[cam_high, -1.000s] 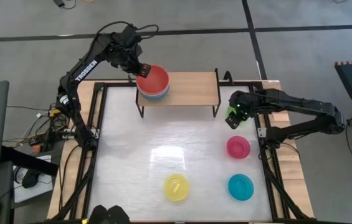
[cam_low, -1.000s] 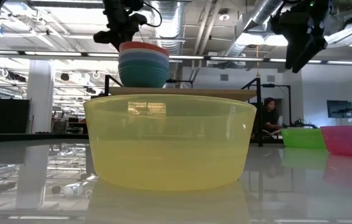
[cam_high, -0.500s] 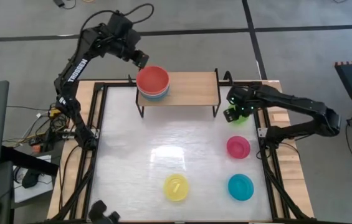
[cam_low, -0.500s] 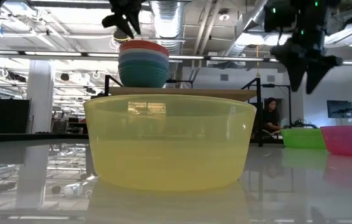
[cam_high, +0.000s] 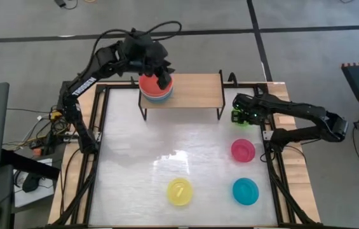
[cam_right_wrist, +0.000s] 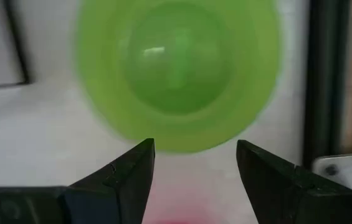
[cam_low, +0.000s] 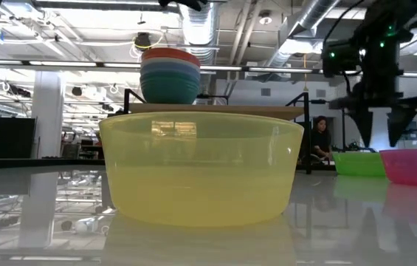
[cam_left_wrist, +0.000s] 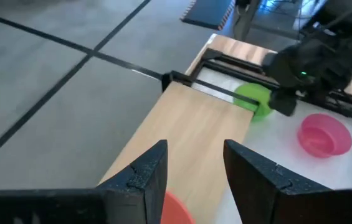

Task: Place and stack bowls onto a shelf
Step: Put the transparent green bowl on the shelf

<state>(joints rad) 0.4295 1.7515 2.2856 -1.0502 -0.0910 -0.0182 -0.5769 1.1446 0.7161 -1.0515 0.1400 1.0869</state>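
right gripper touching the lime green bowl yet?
Apart. In the low view the right gripper hangs open above the lime green bowl, with a gap below its fingertips.

The shelf (cam_high: pixel 195 89) top is bare beside the bowl stack (cam_high: pixel 156 89).

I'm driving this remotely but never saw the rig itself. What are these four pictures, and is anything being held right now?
Two robot arms work at a table. One camera looks straight down, one sits at table height, and one rides on each wrist. The left hand hangs open over the shelf, above a stack of bowls topped by a red one. The right hand is open above the lime green bowl. The pink bowl, yellow bowl and cyan bowl wait on the table. Nothing is held.
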